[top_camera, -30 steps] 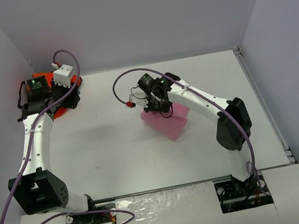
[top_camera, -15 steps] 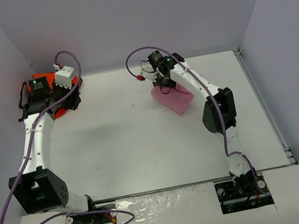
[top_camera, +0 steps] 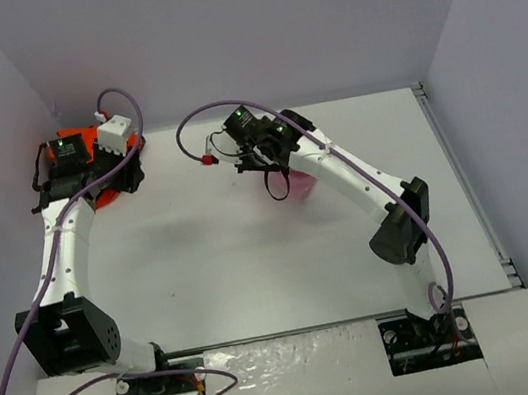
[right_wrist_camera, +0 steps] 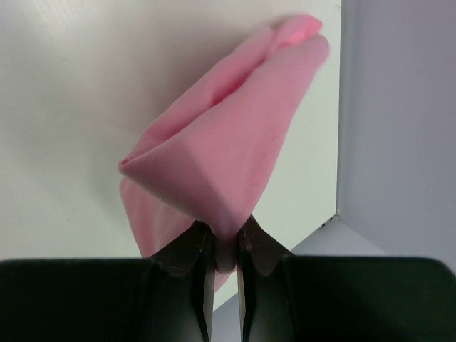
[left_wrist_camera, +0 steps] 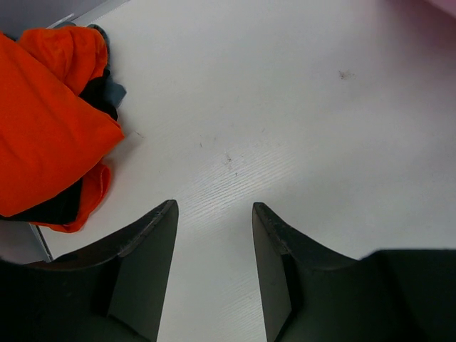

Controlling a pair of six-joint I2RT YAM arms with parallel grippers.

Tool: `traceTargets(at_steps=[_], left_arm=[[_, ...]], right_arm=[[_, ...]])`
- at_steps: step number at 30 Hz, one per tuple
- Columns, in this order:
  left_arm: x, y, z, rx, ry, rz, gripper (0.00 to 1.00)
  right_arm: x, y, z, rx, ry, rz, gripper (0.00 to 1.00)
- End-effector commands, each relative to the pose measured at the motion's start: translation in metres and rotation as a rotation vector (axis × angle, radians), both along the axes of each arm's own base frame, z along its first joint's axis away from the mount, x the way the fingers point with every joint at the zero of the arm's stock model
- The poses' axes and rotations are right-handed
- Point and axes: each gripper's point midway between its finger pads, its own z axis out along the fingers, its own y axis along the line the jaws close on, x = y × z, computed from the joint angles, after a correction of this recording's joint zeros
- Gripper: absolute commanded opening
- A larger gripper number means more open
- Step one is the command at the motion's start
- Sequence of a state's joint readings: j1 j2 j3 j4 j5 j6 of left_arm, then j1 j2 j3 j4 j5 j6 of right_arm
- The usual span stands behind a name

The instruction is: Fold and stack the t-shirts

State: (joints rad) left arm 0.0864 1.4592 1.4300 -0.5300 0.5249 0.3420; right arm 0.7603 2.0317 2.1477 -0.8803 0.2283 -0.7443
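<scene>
My right gripper (right_wrist_camera: 226,231) is shut on a fold of the pink t-shirt (right_wrist_camera: 228,142), which hangs bunched from the jaws above the table. From above, that pink t-shirt (top_camera: 293,187) shows only partly under the right gripper (top_camera: 274,178) at the back middle of the table. The orange t-shirt (left_wrist_camera: 50,121) lies crumpled at the far left corner, with dark navy-black cloth (left_wrist_camera: 107,92) tucked in it. My left gripper (left_wrist_camera: 212,214) stands open over bare table just right of that heap. In the top view the orange t-shirt (top_camera: 82,142) is mostly hidden under the left gripper (top_camera: 113,172).
The white table (top_camera: 213,257) is walled at the back and both sides. A metal rail (top_camera: 465,184) runs along its right edge. Purple cables loop from both arms.
The right arm swung the pink t-shirt toward the back, then left and slightly nearer; the shirt went from hanging spread to hanging bunched. The left arm has stayed still.
</scene>
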Motion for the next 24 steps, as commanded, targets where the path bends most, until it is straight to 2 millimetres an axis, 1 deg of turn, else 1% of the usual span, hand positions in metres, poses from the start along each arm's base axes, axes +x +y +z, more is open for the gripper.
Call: traceTargets(at_steps=[1,2,5,7,9,11,12,13,16,17,20,22,24], left_arm=[[-0.007,-0.007,0.054,0.003,-0.156,-0.037,0.43],[-0.009,-0.007,0.055,0.003,-0.158,-0.039,0.43],[-0.012,-0.007,0.056,0.005,-0.157,-0.035,0.43],[-0.013,-0.006,0.057,0.006,-0.16,-0.033,0.43],[-0.012,-0.006,0.058,0.004,-0.16,-0.031,0.43],[-0.01,-0.006,0.058,0.0,-0.161,-0.03,0.43],[-0.01,-0.007,0.057,-0.002,-0.158,-0.03,0.43],[-0.009,-0.007,0.057,-0.003,-0.157,-0.03,0.43],[-0.009,-0.006,0.053,0.004,-0.15,-0.031,0.43],[-0.009,-0.006,0.052,0.004,-0.147,-0.03,0.43],[-0.009,-0.004,0.047,0.021,-0.139,-0.031,0.43],[-0.009,-0.004,0.044,0.024,-0.133,-0.034,0.43],[-0.009,-0.004,0.042,0.024,-0.129,-0.037,0.43]], right_arm=[[-0.046,-0.007,0.044,0.086,0.018,0.043,0.0],[-0.053,-0.006,0.043,0.094,0.044,0.057,0.0],[-0.073,0.003,0.042,0.134,0.114,0.125,0.0],[-0.079,0.006,0.039,0.124,0.129,0.146,0.0],[-0.074,0.008,0.034,0.111,0.13,0.147,0.0],[-0.065,0.011,0.03,0.104,0.123,0.147,0.0],[-0.061,0.015,0.025,0.101,0.13,0.153,0.0],[-0.059,0.018,0.017,0.09,0.148,0.157,0.0],[-0.056,0.041,-0.002,0.102,0.202,0.201,0.0],[-0.059,0.043,-0.004,0.105,0.22,0.213,0.0],[-0.087,0.068,-0.011,0.092,0.269,0.318,0.0],[-0.104,0.077,-0.015,0.071,0.284,0.37,0.0],[-0.115,0.082,-0.017,0.059,0.293,0.394,0.0]])
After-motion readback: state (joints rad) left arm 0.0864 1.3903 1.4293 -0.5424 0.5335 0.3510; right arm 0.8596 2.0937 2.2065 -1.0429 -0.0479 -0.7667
